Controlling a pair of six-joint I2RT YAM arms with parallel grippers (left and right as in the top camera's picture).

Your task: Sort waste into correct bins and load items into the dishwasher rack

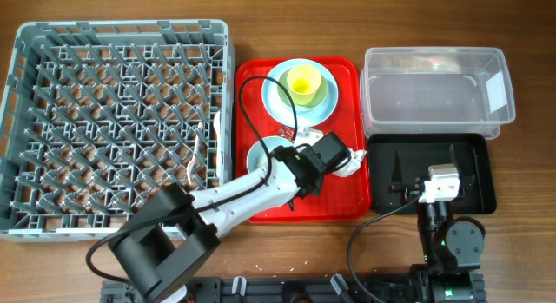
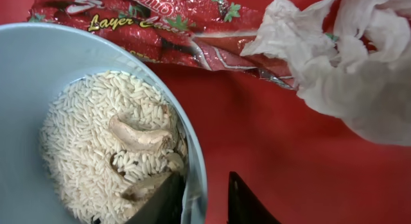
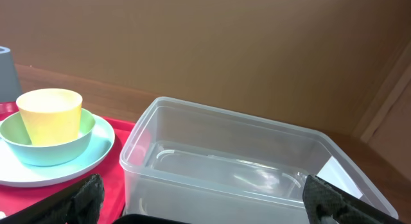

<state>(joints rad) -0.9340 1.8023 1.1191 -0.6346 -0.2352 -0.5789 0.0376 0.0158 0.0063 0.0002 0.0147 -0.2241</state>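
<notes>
Straddling the rim of the blue bowl (image 2: pixel 38 76) beside the grey rack (image 1: pixel 113 121), the left tool (image 2: pixel 205 201) stands parted, one finger in the rice scraps (image 2: pixel 90 134). The wrapper (image 2: pixel 160 25) and the napkin (image 2: pixel 347 70) lie on the red tray (image 2: pixel 257 134). The right tool (image 3: pixel 205 205) hangs spread wide above the black tray (image 1: pixel 473 160).

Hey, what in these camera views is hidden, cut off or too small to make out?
Overhead: the left arm hides most of the rice bowl, so little of its contents shows there.
Overhead: white pieces in the rack are too small to tell spoon from fork.
Overhead: the right arm covers part of the black tray floor.
Left wrist: the top edge cuts off the wrapper lettering.
</notes>
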